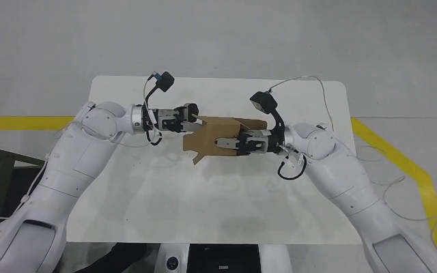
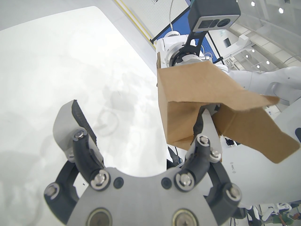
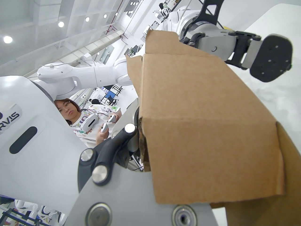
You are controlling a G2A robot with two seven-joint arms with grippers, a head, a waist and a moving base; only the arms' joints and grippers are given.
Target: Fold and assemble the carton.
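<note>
A brown carton is held above the middle of the white table, partly folded into a box shape with loose flaps at its ends. My right gripper is shut on it from the right, one finger lying along its top face. The carton hides most of that gripper in the right wrist view. My left gripper stands open at the carton's left end. In the left wrist view one of its fingers sits inside the open end of the carton, while the other finger is out over the table.
Cables loop off both wrists, one near the right arm. A yellow line runs on the floor beyond the table's right edge. Bare table surface lies in front of the carton.
</note>
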